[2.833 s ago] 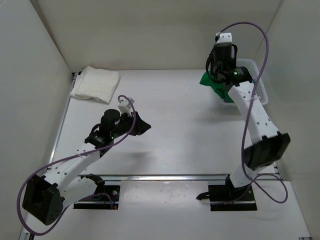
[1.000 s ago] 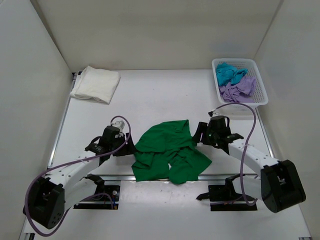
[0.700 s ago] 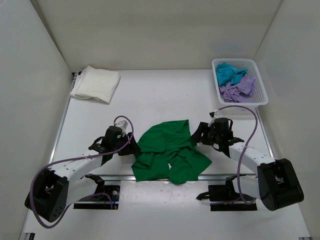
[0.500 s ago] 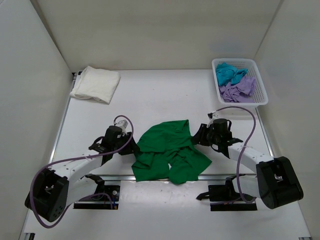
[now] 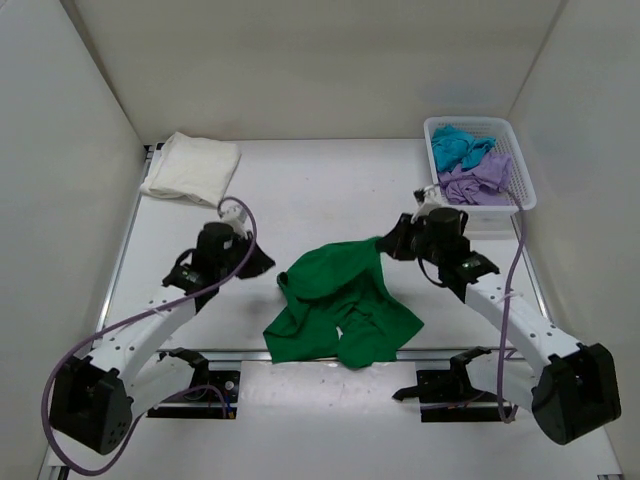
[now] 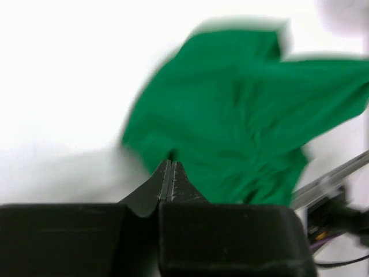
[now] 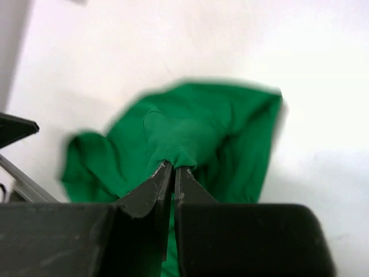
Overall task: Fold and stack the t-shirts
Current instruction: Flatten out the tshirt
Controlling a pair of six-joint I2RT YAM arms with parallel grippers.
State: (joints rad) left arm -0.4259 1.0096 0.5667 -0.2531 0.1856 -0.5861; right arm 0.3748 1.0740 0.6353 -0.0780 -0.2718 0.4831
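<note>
**One Corner Held, the Other Not**

We see the green shirt (image 5: pixel 340 300) lying crumpled on the table (image 5: pixel 320 190) between the two arms, near the cross rail. The right gripper (image 5: pixel 385 246) is closed on its far right corner, and the right wrist view shows cloth bunched between the fingertips. The left gripper (image 5: pixel 262 263) is closed too. From above, though, a strip of bare table seems to separate it from the shirt's left edge. The left wrist view is blurred but shows no cloth between the fingertips.

The cream shirt (image 5: pixel 192 168) lies folded in the far left corner. The teal shirt (image 5: pixel 458 145) and lilac shirt (image 5: pixel 478 180) wait in the basket (image 5: pixel 528 190).

Our main worry is a one-sided lift. With the left jaws empty, raising both arms would hang the shirt from a single corner. It would then twist and land as rumpled as it is now. The right grip looks thin, so a quick pull could slip it free. The near hem lies at the cross rail, with table still in front of it.
</note>
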